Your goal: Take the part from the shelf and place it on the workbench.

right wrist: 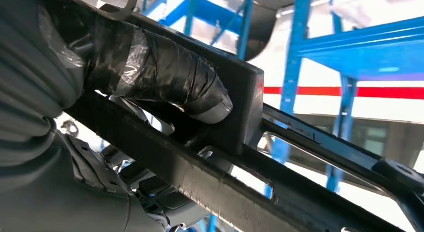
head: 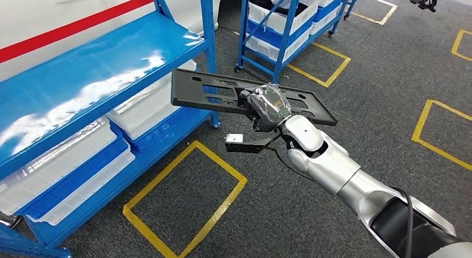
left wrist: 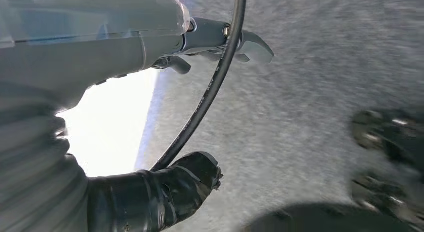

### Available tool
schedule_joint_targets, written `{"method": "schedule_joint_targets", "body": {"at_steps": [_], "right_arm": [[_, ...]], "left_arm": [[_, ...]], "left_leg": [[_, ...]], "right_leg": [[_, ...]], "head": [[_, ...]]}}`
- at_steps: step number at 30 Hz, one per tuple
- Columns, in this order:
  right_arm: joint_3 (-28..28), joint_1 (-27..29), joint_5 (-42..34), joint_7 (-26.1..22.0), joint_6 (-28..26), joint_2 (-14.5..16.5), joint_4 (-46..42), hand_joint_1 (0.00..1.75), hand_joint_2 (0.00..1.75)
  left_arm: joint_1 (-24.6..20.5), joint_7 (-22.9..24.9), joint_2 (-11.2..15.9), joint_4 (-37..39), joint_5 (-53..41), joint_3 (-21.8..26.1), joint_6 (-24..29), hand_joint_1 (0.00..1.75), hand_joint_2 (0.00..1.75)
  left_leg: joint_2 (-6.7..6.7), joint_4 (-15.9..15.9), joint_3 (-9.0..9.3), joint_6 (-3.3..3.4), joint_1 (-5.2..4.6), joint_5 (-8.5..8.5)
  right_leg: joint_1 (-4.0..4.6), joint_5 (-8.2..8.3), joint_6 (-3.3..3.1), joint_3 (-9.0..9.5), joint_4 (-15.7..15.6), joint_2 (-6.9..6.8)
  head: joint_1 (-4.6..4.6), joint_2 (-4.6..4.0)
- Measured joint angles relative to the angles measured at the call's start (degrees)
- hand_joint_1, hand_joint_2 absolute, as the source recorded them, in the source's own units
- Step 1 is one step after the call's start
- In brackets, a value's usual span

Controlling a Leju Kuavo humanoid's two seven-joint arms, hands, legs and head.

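The part [head: 211, 91] is a long, flat black plate with several cutouts, held level in the air over the grey floor. My right hand [head: 270, 105] grips it near its middle, wrapped in shiny dark tape. In the right wrist view my taped thumb [right wrist: 165, 72] presses on the part's black bar [right wrist: 220, 187]. The part is beside the front corner post of the blue shelf [head: 100, 63] and touches nothing else. My left hand [left wrist: 115, 52] hangs over the carpet with its fingers apart and nothing in it.
The blue shelf's top board is bare and glossy, with white bins [head: 61, 158] on its lower level. A second blue rack [head: 284, 24] with white bins stands behind. Yellow floor boxes [head: 183, 197] mark the grey carpet. A black cable [left wrist: 210, 87] crosses the left wrist view.
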Motion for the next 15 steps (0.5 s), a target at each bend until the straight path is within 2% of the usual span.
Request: {"method": "schedule_joint_targets", "body": {"at_steps": [1,2,4,5,6,7,8,9,10,12,13,15], "right_arm": [[0.0,0.0,0.05,0.02,-0.03,-0.08,0.01,1.75,1.75],[0.02,-0.03,0.22,0.04,-0.11,-0.14,0.01,1.75,1.75],[0.16,-0.22,0.89,0.05,-0.45,-0.14,0.01,1.75,1.75],[0.28,-0.33,1.23,0.06,-0.61,-0.11,0.04,1.75,1.75],[0.43,-0.39,1.48,0.08,-0.73,-0.1,0.09,1.75,1.75],[0.57,-0.4,1.64,0.09,-0.76,-0.09,0.18,1.75,1.75],[0.72,-0.39,1.76,0.1,-0.76,-0.09,0.28,1.75,1.75],[0.83,-0.39,1.89,0.1,-0.76,-0.09,0.39,1.75,1.75],[0.91,-0.4,2.04,0.1,-0.76,-0.09,0.48,1.75,1.75],[0.99,-0.43,2.27,0.09,-0.8,-0.11,0.62,1.75,1.75],[1.03,-0.45,2.33,0.09,-0.83,-0.14,0.69,1.75,1.75],[1.06,-0.47,2.23,0.13,-0.88,-0.2,0.83,1.75,1.75]], "left_arm": [[-0.04,-0.09,0.02,0.06,-0.15,0.04,-0.14,0.0,1.75],[-0.04,-0.04,0.04,0.14,-0.39,0.06,-0.17,0.0,1.75],[-0.01,0.1,0.14,0.47,-0.92,0.12,0.07,0.0,1.75],[0.01,0.05,0.21,0.71,-1.08,0.22,0.29,0.0,1.75],[0.01,-0.11,0.31,1.0,-1.16,0.35,0.51,0.0,1.75],[-0.01,-0.29,0.42,1.29,-1.2,0.49,0.66,0.0,1.75],[-0.04,-0.45,0.54,1.57,-1.28,0.62,0.79,0.0,1.75],[-0.1,-0.57,0.66,1.82,-1.37,0.71,0.89,0.0,1.75],[-0.17,-0.68,0.77,2.05,-1.47,0.79,0.98,0.0,1.75],[-0.39,-0.93,1.08,2.44,-1.63,0.9,1.17,0.0,1.75],[-0.46,-1.05,1.21,2.64,-1.67,0.94,1.25,0.0,1.75],[-0.6,-1.17,1.34,3.07,-1.74,1.0,1.37,0.0,1.75]], "left_leg": [[0.03,-0.03,-0.13,-0.45,0.13,0.06],[-0.82,0.44,-0.47,-0.8,0.26,-0.63],[-3.89,4.55,-2.12,-1.07,0.38,-4.42],[-5.32,8.16,-3.38,-1.04,0.36,-7.03],[-6.0,12.0,-4.63,-0.97,0.33,-9.17],[-6.26,14.8,-5.33,-0.92,0.29,-10.29],[-6.33,15.82,-5.17,-0.8,0.27,-10.37],[-6.34,14.43,-3.81,-0.61,0.23,-9.36],[-6.41,10.97,-1.46,-0.31,0.15,-7.76],[-6.71,3.32,3.18,0.36,-0.14,-5.59],[-6.83,1.11,4.37,0.55,-0.27,-5.1],[-6.86,0.15,4.54,0.74,-0.43,-4.63]], "right_leg": [[-0.04,0.43,-0.65,-0.22,-0.45,0.44],[-0.08,0.92,-1.36,-0.48,-0.88,0.79],[-0.19,2.09,-2.68,-1.22,-1.54,1.4],[0.01,2.55,-3.07,-1.79,-1.55,1.71],[0.2,2.95,-3.28,-2.39,-1.46,2.07],[0.41,3.3,-3.38,-2.95,-1.32,2.44],[0.6,3.59,-3.41,-3.5,-1.12,2.81],[0.76,3.82,-3.37,-3.99,-0.86,3.15],[0.86,3.98,-3.31,-4.4,-0.53,3.46],[0.97,4.23,-3.03,-5.12,0.17,3.82],[0.97,4.38,-2.8,-5.34,0.43,3.9],[0.87,4.89,-2.11,-5.57,0.51,4.0]], "head": [[0.01,-0.01],[0.01,-0.01],[-0.02,-0.01],[-0.02,-0.01],[-0.03,-0.01],[-0.03,-0.01],[-0.03,-0.01],[-0.03,-0.01],[-0.03,-0.01],[-0.02,-0.01],[-0.02,-0.01],[-0.02,-0.01]]}}
